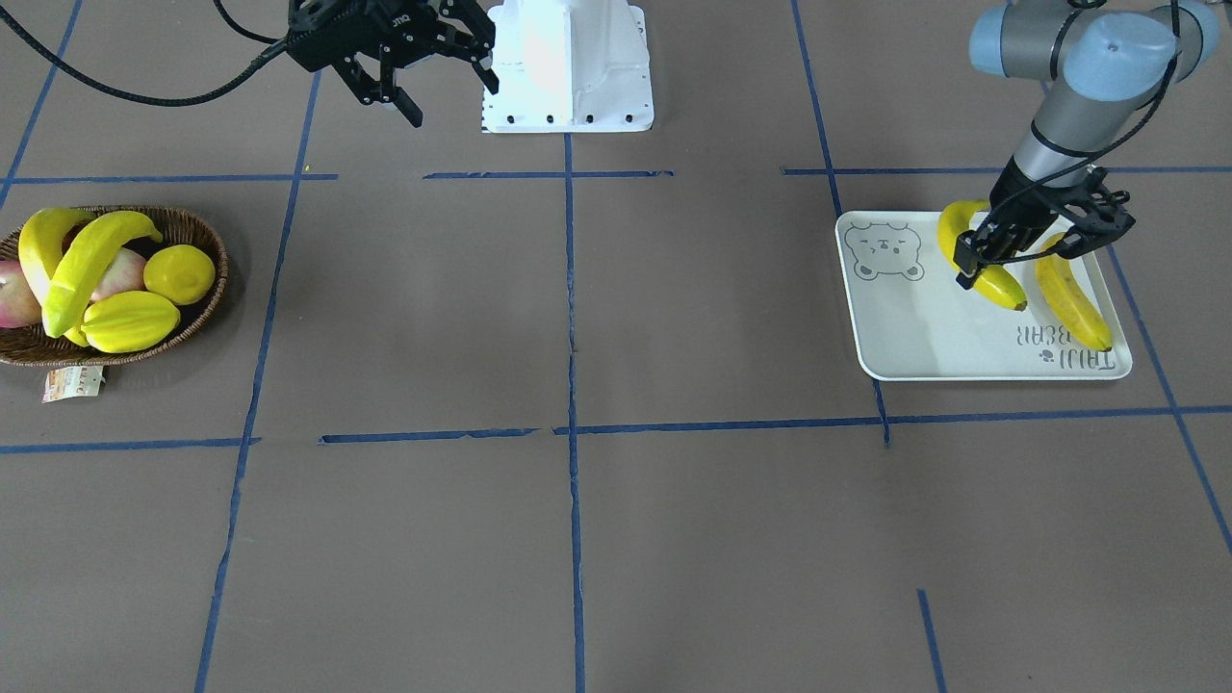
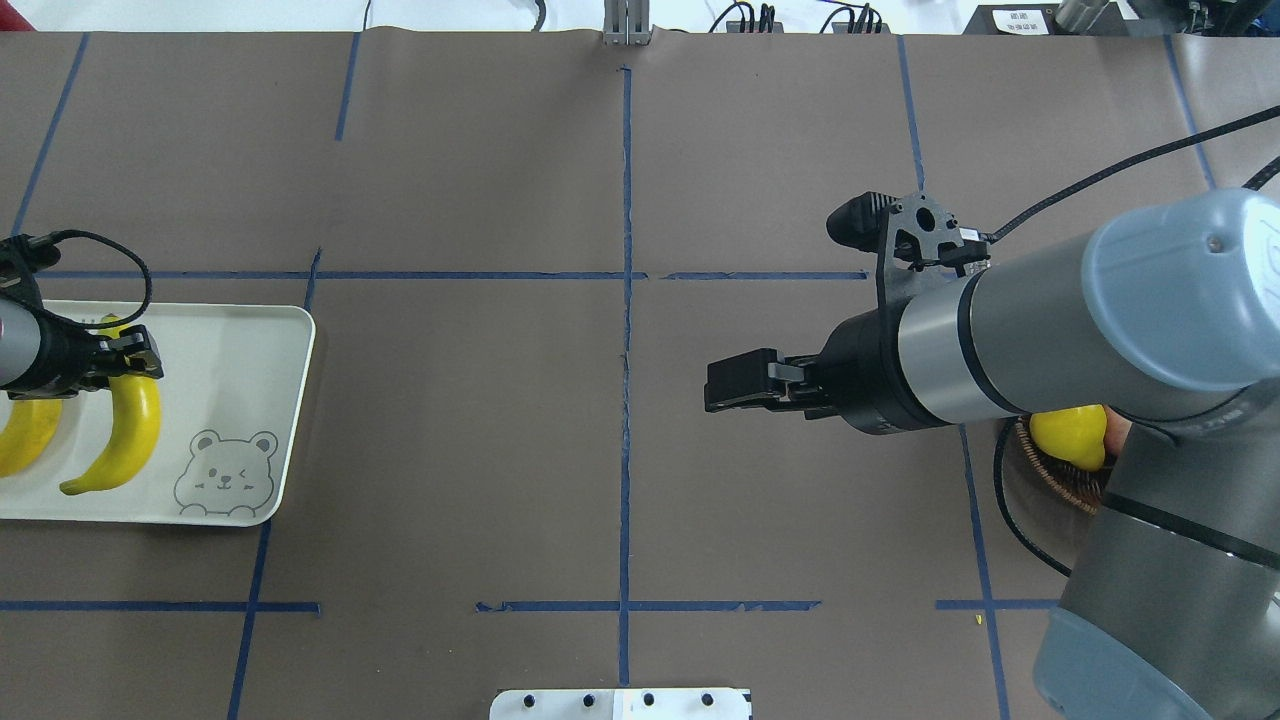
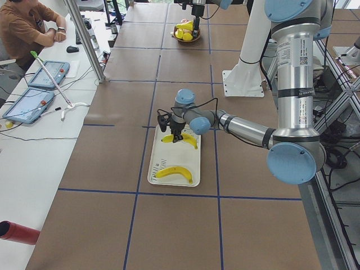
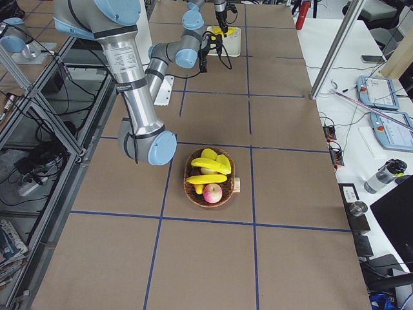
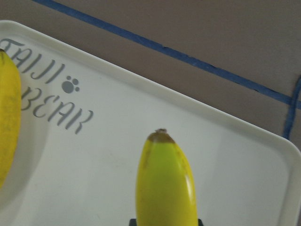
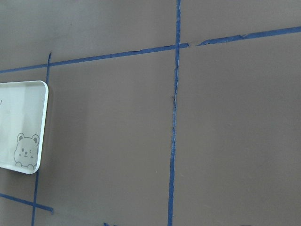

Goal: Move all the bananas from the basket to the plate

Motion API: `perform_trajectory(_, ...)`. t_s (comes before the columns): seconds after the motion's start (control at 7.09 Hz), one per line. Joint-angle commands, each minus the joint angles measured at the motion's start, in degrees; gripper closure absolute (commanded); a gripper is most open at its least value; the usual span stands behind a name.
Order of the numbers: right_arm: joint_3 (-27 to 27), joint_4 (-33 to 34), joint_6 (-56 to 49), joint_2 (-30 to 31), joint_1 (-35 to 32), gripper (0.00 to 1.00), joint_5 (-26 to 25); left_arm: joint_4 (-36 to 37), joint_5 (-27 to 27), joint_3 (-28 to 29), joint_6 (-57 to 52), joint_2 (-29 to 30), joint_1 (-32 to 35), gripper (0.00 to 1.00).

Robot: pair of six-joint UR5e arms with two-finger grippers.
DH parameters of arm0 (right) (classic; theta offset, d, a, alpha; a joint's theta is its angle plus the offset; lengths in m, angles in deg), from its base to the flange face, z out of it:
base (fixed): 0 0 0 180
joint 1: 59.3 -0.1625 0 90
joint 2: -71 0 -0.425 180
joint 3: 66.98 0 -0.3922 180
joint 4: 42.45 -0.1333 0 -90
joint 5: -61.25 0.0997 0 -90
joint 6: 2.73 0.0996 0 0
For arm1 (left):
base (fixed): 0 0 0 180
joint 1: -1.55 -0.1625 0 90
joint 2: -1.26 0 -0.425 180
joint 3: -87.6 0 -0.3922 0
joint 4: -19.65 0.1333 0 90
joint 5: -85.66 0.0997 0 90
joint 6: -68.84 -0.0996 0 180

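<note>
On the white plate (image 1: 962, 371) lies one banana. It rests free beside the lettering. My left gripper (image 1: 977, 262) is shut on the other banana (image 1: 1001, 289), which is held above the plate; in the left wrist view this banana (image 5: 164, 183) shows between dark finger pads. Two more bananas (image 1: 91, 265) (image 1: 38, 245) lie on top of the other fruit in the wicker basket (image 1: 207, 308). My right gripper (image 1: 448, 91) hangs open and empty near the robot base, far from the basket.
The basket also holds a lemon (image 1: 180, 274), a starfruit (image 1: 130, 320) and reddish fruit (image 1: 12, 300); a paper tag (image 1: 72, 382) lies at its rim. Blue tape lines cross the brown table. The white robot base (image 1: 568, 67) stands at the back. A person sits at a side desk (image 3: 22, 28).
</note>
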Motion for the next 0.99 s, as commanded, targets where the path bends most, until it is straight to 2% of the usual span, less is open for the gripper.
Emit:
perform_trajectory(0.0, 0.2, 0.0, 0.0, 0.0, 0.0, 0.0, 0.0, 0.1, 0.1, 3.4, -2.3, -0.1, 2.4, 1.0)
perform_trajectory(0.42, 0.5, 0.0, 0.3, 0.0, 0.0, 0.0, 0.0, -0.1, 0.6, 6.4, -2.4, 0.6, 2.4, 1.0)
perform_trajectory(0.56, 0.6, 0.0, 0.3, 0.0, -0.2, 0.0, 0.1, -0.1, 0.6, 6.4, -2.3, 0.8, 2.4, 0.9)
perform_trajectory(0.71, 0.6, 0.0, 0.3, 0.0, -0.3, 0.0, 0.1, -0.1, 0.7, 6.4, -2.4, 0.7, 2.5, 0.28)
perform_trajectory(0.85, 0.6, 0.0, 0.3, 0.2, -0.3, 0.0, 0.1, -0.2, 2.1, 6.2, -2.4, 0.0, 2.5, 0.01)
